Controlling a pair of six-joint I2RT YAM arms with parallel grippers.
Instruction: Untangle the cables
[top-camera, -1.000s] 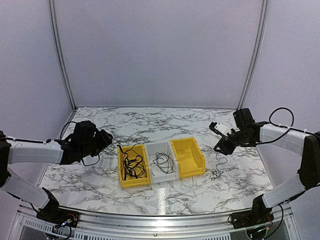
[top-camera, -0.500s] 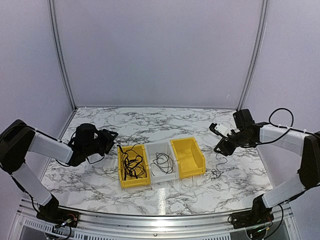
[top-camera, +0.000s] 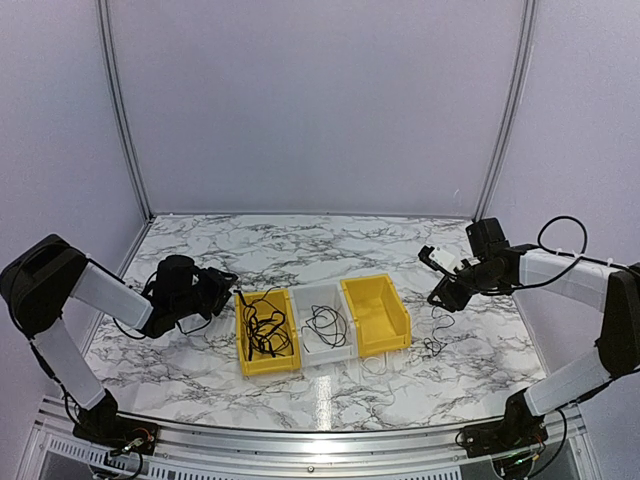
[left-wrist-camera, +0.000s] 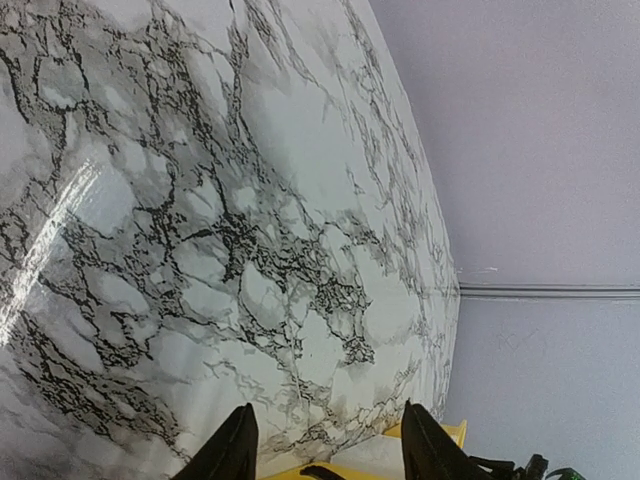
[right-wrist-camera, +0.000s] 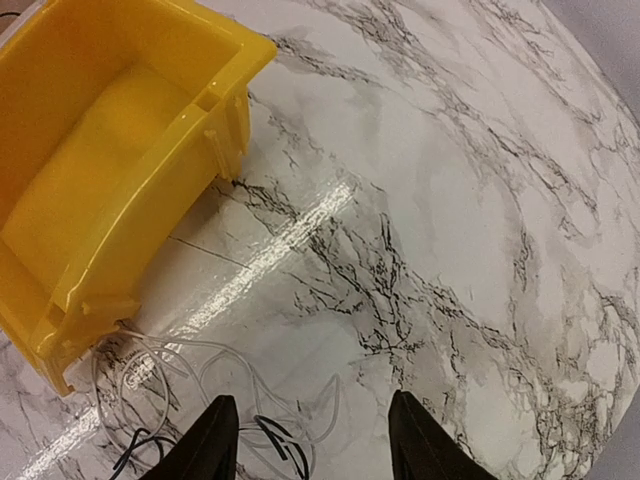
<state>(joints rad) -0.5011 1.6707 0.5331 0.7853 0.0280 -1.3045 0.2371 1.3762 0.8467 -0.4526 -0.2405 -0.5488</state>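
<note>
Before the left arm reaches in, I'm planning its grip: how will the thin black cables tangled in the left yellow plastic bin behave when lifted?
Probably floppy: the thin black cables lie in loose loops, so they should sag. Strands cross, so likely one clump rises. They look light, so the yellow plastic bin probably stays put.

Glossy marble-look table (right-wrist-camera: 480, 200) — yellow bin (right-wrist-camera: 170, 210) seemingly plastic
</note>
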